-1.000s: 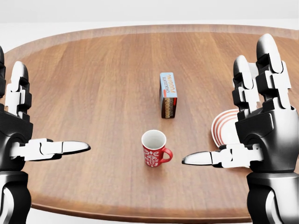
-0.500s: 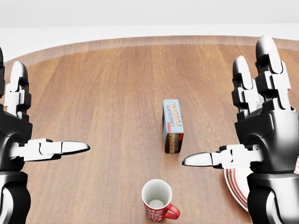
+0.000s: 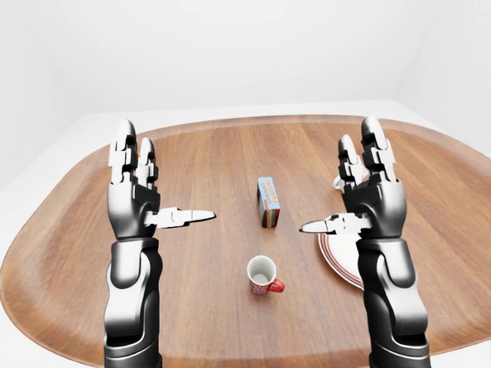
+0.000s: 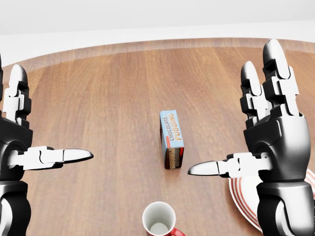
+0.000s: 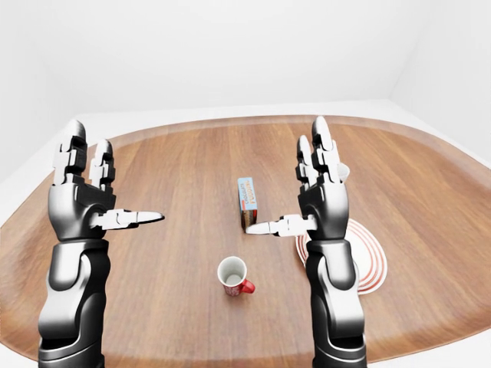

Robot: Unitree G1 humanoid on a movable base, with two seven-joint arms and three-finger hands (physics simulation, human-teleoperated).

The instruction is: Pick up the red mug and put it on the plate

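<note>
The red mug (image 3: pixel 263 276) with white patterning stands upright on the wooden table (image 3: pixel 199 153), handle to the right; the head view cuts it off at the bottom edge (image 4: pixel 160 221). To its right lies the white plate (image 5: pixel 370 259) with red rings, partly hidden behind my right forearm. My left hand (image 3: pixel 169 180) and right hand (image 3: pixel 334 180) are both raised above the table, open, fingers up and thumbs pointing inward. The mug sits below and between them, touched by neither. Nothing is held.
A blue chocolate pudding box (image 4: pixel 171 139) stands on the table above the mug, between the two thumbs. A small white object (image 5: pixel 343 170) shows partly behind my right hand. The table's rounded edge runs along the bottom of the eye views.
The head view has shifted: mug, box and plate slid down the picture, then slightly left, so the camera moved. Both hands stay raised and open as before.
</note>
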